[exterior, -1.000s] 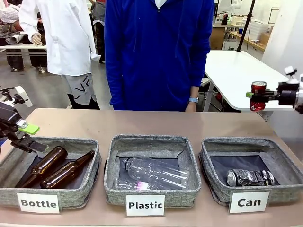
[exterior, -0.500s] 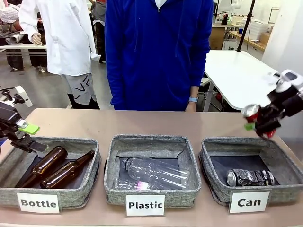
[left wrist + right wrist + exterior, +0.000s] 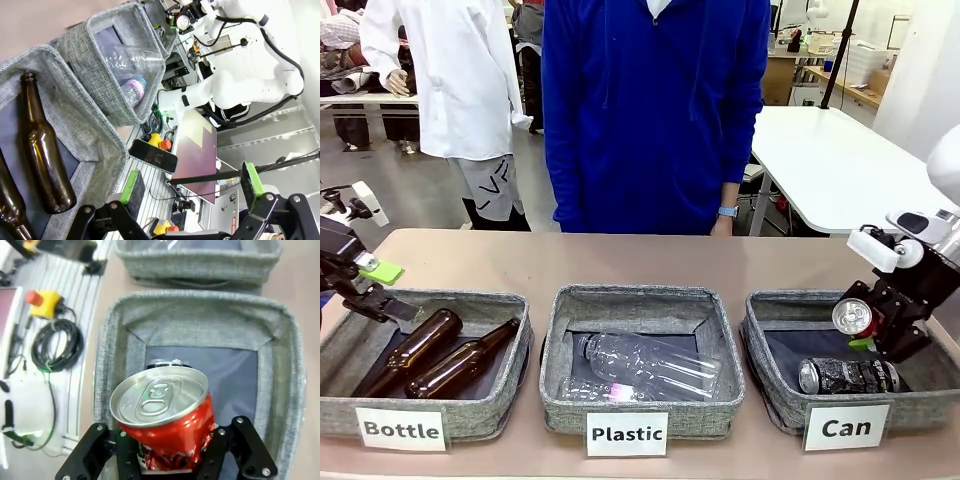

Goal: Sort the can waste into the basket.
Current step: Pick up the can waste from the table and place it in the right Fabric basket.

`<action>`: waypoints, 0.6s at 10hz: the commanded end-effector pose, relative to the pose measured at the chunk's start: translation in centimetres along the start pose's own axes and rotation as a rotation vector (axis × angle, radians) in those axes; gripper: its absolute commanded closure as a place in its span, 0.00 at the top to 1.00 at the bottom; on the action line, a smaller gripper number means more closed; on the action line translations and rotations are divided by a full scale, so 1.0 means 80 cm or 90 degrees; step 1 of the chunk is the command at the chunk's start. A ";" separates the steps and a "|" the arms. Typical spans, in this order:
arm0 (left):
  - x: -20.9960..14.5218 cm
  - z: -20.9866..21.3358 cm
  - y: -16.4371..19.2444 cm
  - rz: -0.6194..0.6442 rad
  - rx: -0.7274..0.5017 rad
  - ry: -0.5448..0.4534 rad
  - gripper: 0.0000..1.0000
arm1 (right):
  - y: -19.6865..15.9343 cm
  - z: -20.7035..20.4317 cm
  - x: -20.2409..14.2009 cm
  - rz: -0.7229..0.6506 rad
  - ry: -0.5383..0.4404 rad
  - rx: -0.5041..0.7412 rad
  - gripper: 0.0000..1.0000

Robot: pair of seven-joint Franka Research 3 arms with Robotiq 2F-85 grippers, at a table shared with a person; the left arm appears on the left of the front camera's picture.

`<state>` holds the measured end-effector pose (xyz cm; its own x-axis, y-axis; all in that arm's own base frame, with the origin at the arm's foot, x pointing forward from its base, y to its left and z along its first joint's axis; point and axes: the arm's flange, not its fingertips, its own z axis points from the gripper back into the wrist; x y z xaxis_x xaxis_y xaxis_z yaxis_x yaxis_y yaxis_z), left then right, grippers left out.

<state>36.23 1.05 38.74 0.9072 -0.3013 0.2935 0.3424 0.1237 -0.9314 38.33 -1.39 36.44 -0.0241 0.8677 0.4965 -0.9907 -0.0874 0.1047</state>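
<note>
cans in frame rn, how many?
2. The red can is gripped by the right gripper over the Can basket. The black can lies on its side inside that basket. Nothing suggests more are hidden.

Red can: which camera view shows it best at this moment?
The right wrist view: the red can is close up, silver top and dented side clear, clamped in the right tool above the Can basket. The front view shows mainly its silver top; the left wrist view shows it tiny.

A robotics lab: white work tables (image 3: 825,150) and labelled sorting bins (image 3: 638,300).
</note>
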 end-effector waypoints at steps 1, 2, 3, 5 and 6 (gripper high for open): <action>-0.003 0.002 -0.004 -0.002 -0.004 0.005 1.00 | -0.008 0.002 -0.003 -0.013 -0.018 -0.032 0.00; -0.003 0.002 -0.004 -0.002 -0.004 0.005 1.00 | -0.010 0.003 -0.003 -0.020 -0.012 -0.050 0.00; -0.003 0.002 -0.004 -0.002 -0.004 0.005 1.00 | -0.008 0.005 -0.004 -0.016 -0.026 -0.047 0.16; -0.003 0.002 -0.004 -0.002 -0.004 0.005 1.00 | -0.008 0.006 -0.016 -0.011 -0.020 -0.046 0.73; -0.003 0.002 -0.004 -0.002 -0.004 0.005 1.00 | -0.005 0.008 -0.021 -0.004 -0.020 -0.044 1.00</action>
<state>36.23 1.05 38.74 0.9073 -0.3012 0.2935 0.3424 0.1237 -0.9314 38.65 -3.02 36.36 0.0105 0.8619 0.5069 -0.9968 -0.0312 0.0736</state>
